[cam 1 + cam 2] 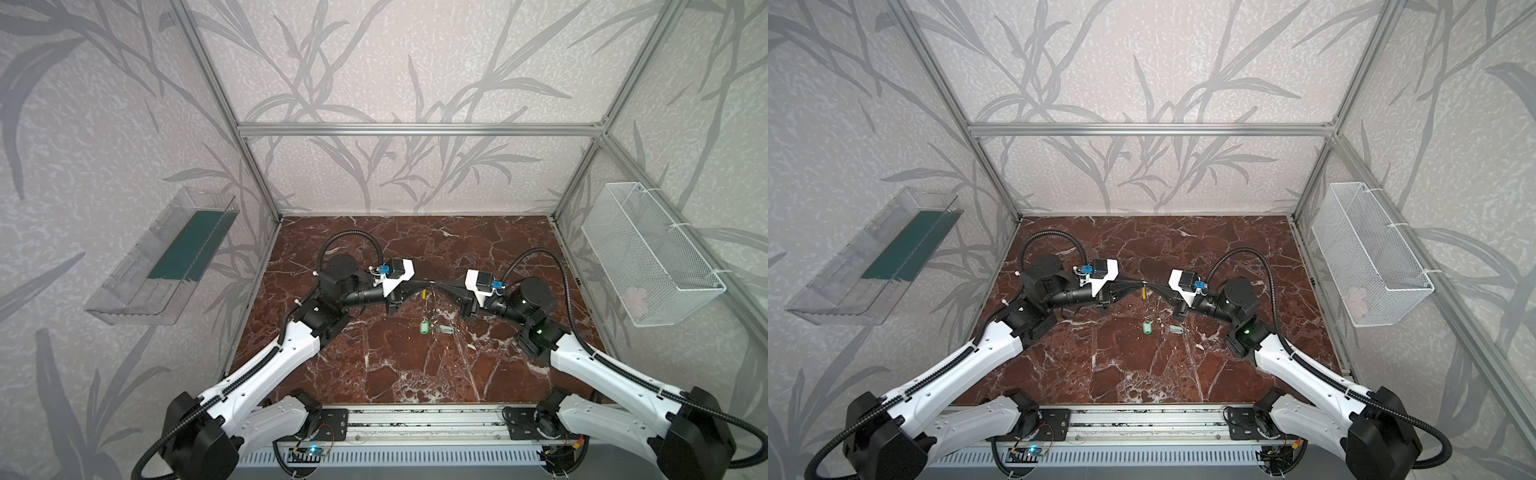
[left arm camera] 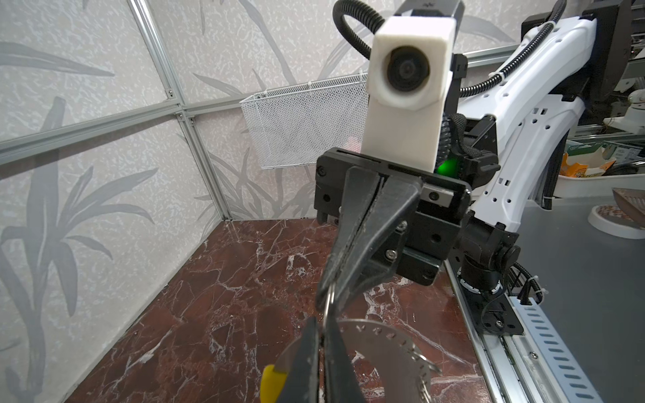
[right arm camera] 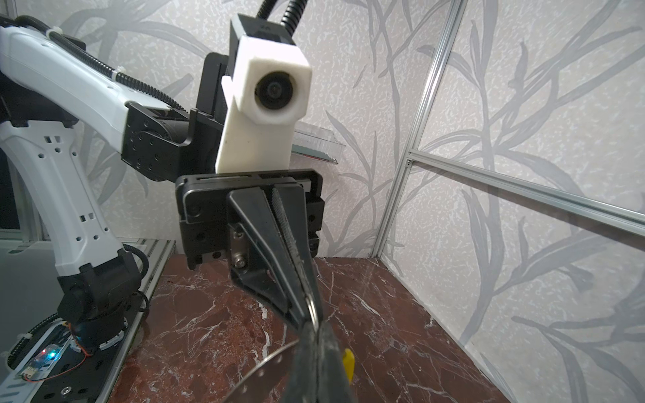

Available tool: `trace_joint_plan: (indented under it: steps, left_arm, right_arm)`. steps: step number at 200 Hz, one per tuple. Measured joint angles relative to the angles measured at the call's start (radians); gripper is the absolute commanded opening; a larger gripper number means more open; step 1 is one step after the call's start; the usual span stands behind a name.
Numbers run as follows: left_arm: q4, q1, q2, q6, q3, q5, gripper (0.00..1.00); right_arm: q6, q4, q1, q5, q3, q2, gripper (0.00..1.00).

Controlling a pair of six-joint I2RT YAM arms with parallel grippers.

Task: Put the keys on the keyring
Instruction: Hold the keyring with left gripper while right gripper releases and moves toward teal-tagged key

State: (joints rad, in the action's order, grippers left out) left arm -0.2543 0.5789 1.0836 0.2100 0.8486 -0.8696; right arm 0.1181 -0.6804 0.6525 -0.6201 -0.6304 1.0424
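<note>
The keyring [image 2: 384, 349], a thin grey hoop with small holes along its band, hangs in the air over the middle of the marble table [image 1: 415, 374]. Its yellow segment [image 1: 423, 294] shows in both top views, and again as the yellow segment [image 1: 1144, 294]. My left gripper [image 2: 323, 349] and right gripper [image 3: 317, 349] meet tip to tip, each shut on the hoop's band. Below them are the keys: a green tag [image 1: 424, 326] hanging in the air and a whitish one [image 1: 444, 329] lying on the table, apart from both grippers.
A white wire basket [image 1: 648, 257] hangs on the right wall and a clear plastic tray [image 1: 162, 257] on the left wall. An aluminium rail [image 1: 415, 424] runs along the table's front edge between the arm bases.
</note>
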Motion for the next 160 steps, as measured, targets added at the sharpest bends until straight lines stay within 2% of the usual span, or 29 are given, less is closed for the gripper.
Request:
trace_joint_plan:
  steps: [14, 36, 58, 78, 118, 160]
  left_arm:
    - [0.0, 0.0, 0.001, -0.002, 0.0, -0.002, 0.0]
    - [0.0, 0.0, 0.001, -0.002, 0.0, 0.0, 0.0]
    - [0.034, -0.001, -0.002, 0.026, 0.002, 0.025, 0.0]
    - [0.09, -0.023, -0.017, 0.059, 0.002, 0.058, 0.0]
    - [0.134, -0.139, -0.059, 0.096, -0.009, 0.098, 0.0]
    - [0.163, -0.19, -0.077, 0.131, -0.05, 0.129, 0.0]
  right_arm:
    - [-0.003, -0.004, -0.001, -0.001, 0.0, 0.003, 0.01]
    - [-0.012, -0.002, -0.001, 0.008, 0.0, 0.004, 0.22]
    - [-0.005, 0.057, -0.001, 0.056, 0.002, -0.014, 0.29]
    - [0.001, 0.148, -0.005, 0.138, 0.024, -0.069, 0.31]
    - [-0.068, 0.396, -0.006, 0.32, 0.098, -0.208, 0.31]
    - [-0.137, 0.656, -0.006, 0.434, 0.118, -0.179, 0.25]
